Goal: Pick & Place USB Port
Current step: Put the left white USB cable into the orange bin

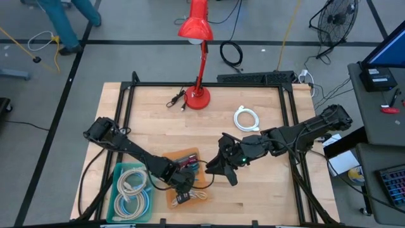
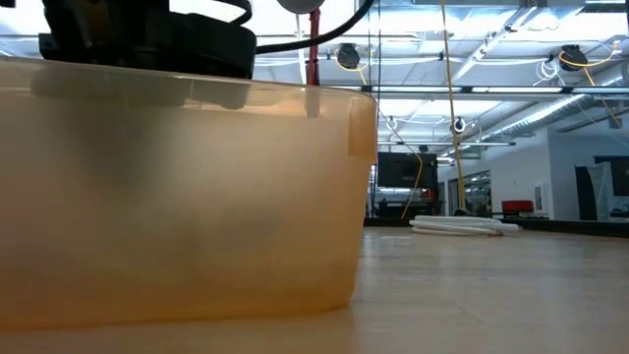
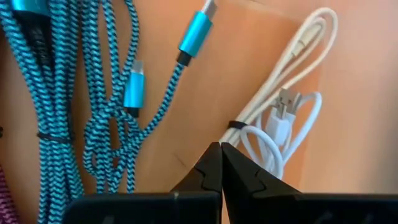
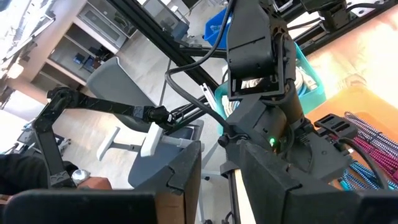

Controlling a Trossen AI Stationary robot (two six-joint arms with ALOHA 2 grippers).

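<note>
An orange bin [image 1: 172,158] near the table's front holds blue braided USB cables [image 3: 106,93], a dark red cable and a white USB cable [image 3: 280,118]. My left gripper [image 3: 221,152] points down into this bin with its fingers shut. Its tips are just beside the white cable's black tie [image 3: 235,125] and hold nothing. My right gripper [image 1: 220,167] hovers open just right of the bin and is empty. Another white coiled cable [image 1: 247,118] lies on the bare table farther back. The low view shows the bin's wall [image 2: 177,197] up close.
A teal bin [image 1: 115,202] with white coiled cables sits left of the orange one. A red desk lamp [image 1: 197,95] stands at the far edge, with a black cable [image 1: 176,99] beside its base. A black frame [image 1: 126,107] borders the table. Bare wood shows at front right.
</note>
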